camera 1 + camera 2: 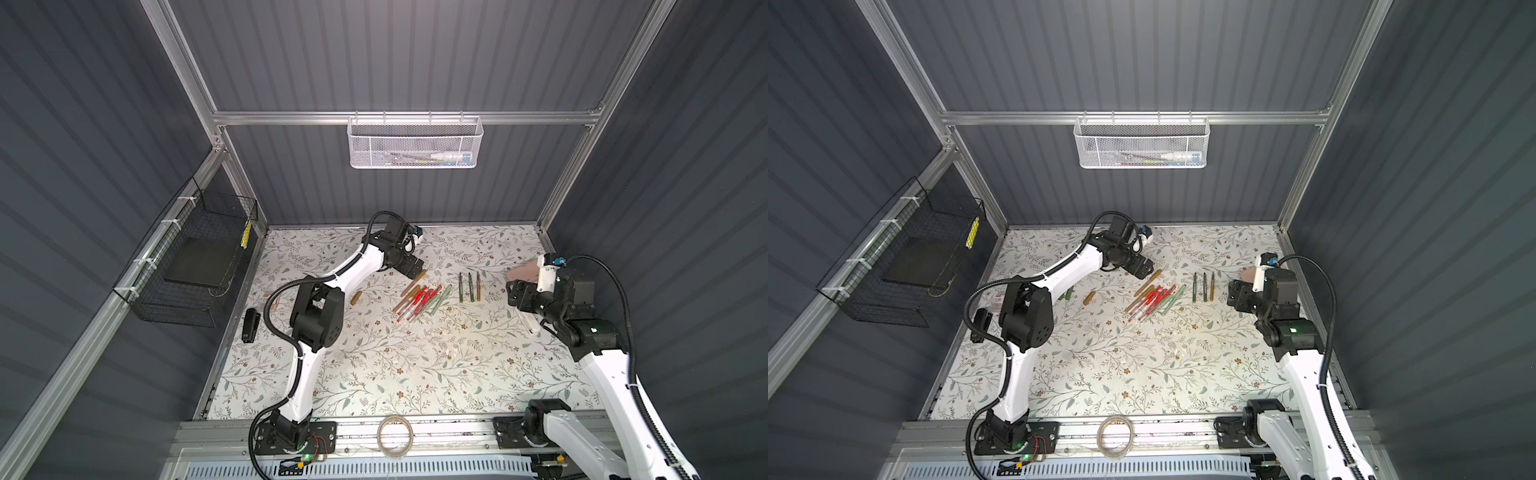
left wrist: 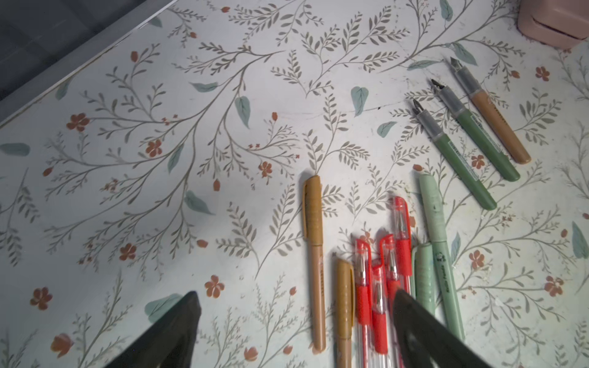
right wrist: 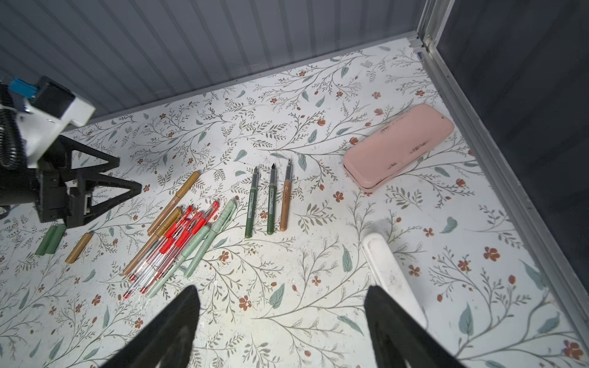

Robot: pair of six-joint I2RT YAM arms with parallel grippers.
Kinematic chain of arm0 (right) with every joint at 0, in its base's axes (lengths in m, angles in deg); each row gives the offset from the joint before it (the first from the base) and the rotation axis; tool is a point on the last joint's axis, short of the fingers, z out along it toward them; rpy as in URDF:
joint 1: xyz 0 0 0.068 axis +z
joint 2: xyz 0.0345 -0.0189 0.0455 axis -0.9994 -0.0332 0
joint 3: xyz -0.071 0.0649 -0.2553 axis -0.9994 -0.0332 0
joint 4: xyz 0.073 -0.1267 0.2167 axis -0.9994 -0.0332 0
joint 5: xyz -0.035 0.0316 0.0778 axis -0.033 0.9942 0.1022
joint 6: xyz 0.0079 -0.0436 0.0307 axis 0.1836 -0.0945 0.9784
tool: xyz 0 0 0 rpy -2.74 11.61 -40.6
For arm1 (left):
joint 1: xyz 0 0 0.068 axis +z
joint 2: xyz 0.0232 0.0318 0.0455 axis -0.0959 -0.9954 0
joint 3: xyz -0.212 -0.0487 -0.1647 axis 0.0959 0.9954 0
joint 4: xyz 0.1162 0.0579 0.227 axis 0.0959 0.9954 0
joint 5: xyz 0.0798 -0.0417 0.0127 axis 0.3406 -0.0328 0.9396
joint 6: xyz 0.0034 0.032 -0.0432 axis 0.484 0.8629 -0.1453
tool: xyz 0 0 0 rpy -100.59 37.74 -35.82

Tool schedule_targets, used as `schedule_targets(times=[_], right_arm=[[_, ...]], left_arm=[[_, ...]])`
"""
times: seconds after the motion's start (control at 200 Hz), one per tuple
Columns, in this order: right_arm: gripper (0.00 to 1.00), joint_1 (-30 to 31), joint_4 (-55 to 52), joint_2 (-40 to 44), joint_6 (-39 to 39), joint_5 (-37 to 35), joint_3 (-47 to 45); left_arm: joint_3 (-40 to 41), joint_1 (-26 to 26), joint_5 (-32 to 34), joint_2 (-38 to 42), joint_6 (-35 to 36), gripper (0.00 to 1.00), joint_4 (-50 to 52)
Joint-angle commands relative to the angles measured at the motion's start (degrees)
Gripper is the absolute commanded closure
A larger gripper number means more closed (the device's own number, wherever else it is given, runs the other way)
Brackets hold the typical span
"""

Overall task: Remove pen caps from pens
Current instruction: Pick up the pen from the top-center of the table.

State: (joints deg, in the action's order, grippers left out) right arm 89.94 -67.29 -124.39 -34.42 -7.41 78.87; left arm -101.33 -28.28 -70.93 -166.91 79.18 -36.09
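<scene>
A heap of capped pens (image 1: 419, 301) (image 1: 1154, 301), golden-brown, red-trimmed and pale green, lies mid-table. Right of it three uncapped pens (image 1: 469, 286) (image 3: 271, 200) lie in a row, nibs bare. A loose golden-brown pen cap (image 1: 356, 298) (image 3: 78, 248) and two dark green pen caps (image 3: 51, 239) lie left of the heap. My left gripper (image 1: 413, 268) (image 2: 294, 296) hangs open over the heap's far end, one finger (image 2: 420, 331) above the red pens, holding nothing. My right gripper (image 1: 513, 293) (image 3: 281, 290) is open and empty over bare table, right of the row.
A pink case (image 3: 398, 148) lies near the back right corner, with a white oblong piece (image 3: 392, 277) in front of it. A black object (image 1: 250, 325) sits at the table's left edge. A tape roll (image 1: 395, 436) rests on the front rail.
</scene>
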Motion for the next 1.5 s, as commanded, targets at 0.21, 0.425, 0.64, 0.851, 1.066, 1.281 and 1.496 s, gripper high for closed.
schedule_targets(times=[0.21,0.425,0.64,0.851,1.066,1.281,1.496], right_arm=[[0.08,-0.17,1.16,1.14,-0.12,-1.2,-1.0],[0.07,-0.15,1.41,1.62,-0.16,-0.87,-1.19],[0.06,-0.13,1.34,1.95,-0.16,-0.83,-1.1],[0.06,-0.18,1.26,2.04,-0.34,-0.95,-0.88],[0.06,-0.18,1.44,2.59,-0.29,-0.97,-0.91],[0.06,-0.14,1.71,2.7,-0.33,-0.41,-0.91],[0.06,-0.17,1.92,2.64,-0.34,0.25,-0.9]], left_arm=[[-11.58,-3.97,5.4,-9.86,2.73,0.11,6.0],[-16.27,-4.98,9.21,-15.67,1.21,0.2,6.12],[-17.62,-5.07,12.83,-18.42,0.83,0.35,4.63],[-18.43,-5.07,13.4,-20.51,1.05,0.53,4.57],[-16.21,-5.07,13.68,-20.31,1.43,0.69,4.32],[-14.02,-5.04,14.3,-18.6,2.48,0.78,3.51],[-15.21,-4.98,16.28,-17.28,3.97,0.85,2.9]])
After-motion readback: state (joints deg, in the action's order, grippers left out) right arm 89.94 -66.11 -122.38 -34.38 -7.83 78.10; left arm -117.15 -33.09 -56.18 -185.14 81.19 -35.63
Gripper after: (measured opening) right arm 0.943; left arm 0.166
